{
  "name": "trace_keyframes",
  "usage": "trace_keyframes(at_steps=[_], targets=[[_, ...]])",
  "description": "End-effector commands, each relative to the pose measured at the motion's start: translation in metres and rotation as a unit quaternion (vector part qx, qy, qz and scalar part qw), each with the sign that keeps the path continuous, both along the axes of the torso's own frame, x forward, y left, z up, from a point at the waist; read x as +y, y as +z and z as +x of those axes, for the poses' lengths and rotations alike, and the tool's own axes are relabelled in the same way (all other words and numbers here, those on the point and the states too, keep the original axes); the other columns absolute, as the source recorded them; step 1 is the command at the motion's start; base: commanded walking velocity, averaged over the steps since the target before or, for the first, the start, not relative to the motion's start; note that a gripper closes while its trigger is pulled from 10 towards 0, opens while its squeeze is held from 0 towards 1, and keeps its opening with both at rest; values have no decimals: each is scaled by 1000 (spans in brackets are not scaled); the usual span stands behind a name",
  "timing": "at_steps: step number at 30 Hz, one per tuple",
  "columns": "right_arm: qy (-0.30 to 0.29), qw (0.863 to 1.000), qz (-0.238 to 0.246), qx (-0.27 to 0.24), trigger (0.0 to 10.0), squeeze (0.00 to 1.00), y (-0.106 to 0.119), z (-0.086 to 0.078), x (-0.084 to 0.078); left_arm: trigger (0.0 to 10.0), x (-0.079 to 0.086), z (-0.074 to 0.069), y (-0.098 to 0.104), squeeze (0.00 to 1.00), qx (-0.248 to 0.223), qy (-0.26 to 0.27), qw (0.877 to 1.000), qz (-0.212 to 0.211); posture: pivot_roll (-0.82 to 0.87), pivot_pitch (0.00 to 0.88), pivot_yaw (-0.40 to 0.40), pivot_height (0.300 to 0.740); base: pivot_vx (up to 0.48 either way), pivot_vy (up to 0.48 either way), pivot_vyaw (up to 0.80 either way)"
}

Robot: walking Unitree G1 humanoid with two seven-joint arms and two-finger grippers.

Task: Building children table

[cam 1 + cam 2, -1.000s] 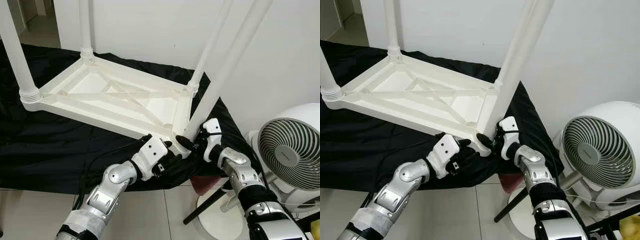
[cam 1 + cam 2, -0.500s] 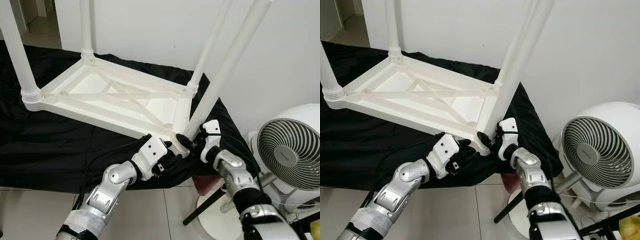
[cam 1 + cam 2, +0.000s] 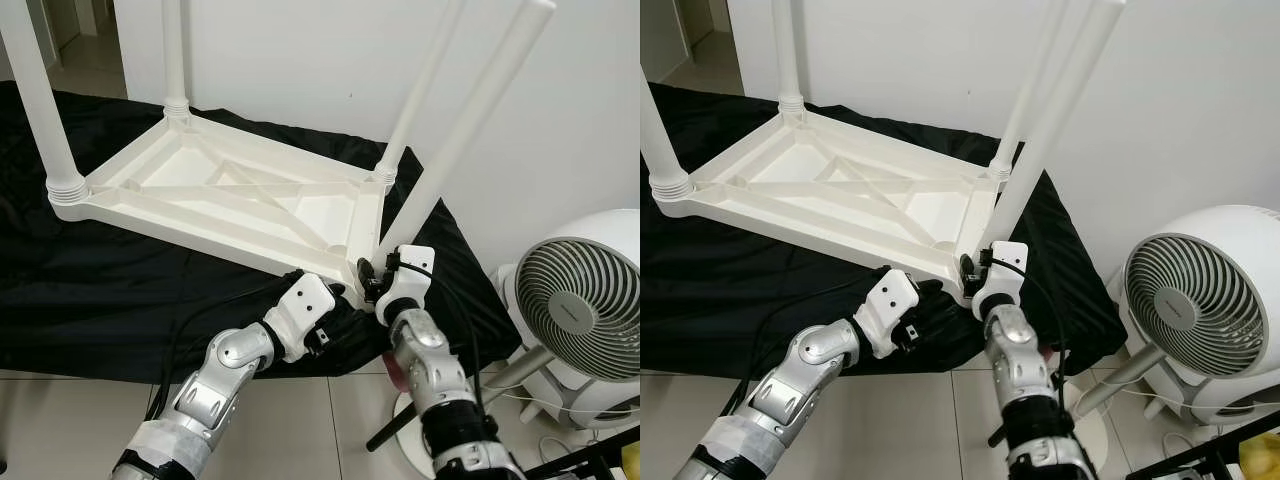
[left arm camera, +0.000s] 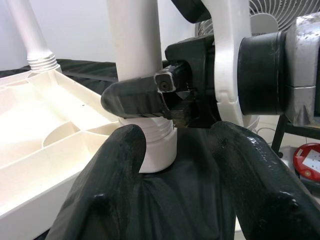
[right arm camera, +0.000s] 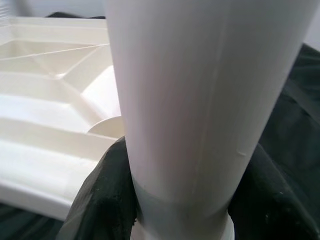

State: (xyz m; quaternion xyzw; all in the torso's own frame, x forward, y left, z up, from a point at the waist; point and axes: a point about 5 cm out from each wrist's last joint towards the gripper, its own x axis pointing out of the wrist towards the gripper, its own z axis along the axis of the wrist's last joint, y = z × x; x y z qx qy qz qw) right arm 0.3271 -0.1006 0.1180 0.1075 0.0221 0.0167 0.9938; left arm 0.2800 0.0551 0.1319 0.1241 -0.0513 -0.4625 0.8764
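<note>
Upturned white table top (image 3: 230,200) lies on black cloth (image 3: 90,290); near-corner leg (image 3: 455,150) leans in its socket. Risk: cross-threading or the leg popping out if turned while tilted. Right pincer (image 3: 372,283) clamped around leg base. Left pincer (image 4: 175,165) spread open just beside that corner, holding nothing.

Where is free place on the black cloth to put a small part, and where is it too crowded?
Free: the black cloth in front of the table top, left of the left tool. Crowded: the near right corner, where the right tool grips the leg, beside the fan.
</note>
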Motion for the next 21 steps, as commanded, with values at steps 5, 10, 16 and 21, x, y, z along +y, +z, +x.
trace_keyframes(at_steps=[5,10,16,21], targets=[[-8,999,16,32,10000,0,-12,-7,-1,10000,-7,-6,-2,0,8,-32,999,6,109,0,-177,740,0,0,0],[6,1000,18,9,10000,1000,-6,-8,-2,10000,-8,-6,-2,0,9,-32,999,5,108,0,-177,740,0,0,0],[51,997,51,-25,10000,1000,5,-12,-4,10000,-8,-7,-3,0,12,-32,999,3,105,0,-178,740,0,0,0],[108,993,8,-35,10000,0,1,-14,-24,10000,-8,-8,-3,0,14,-34,999,3,106,0,-178,740,0,0,0]])
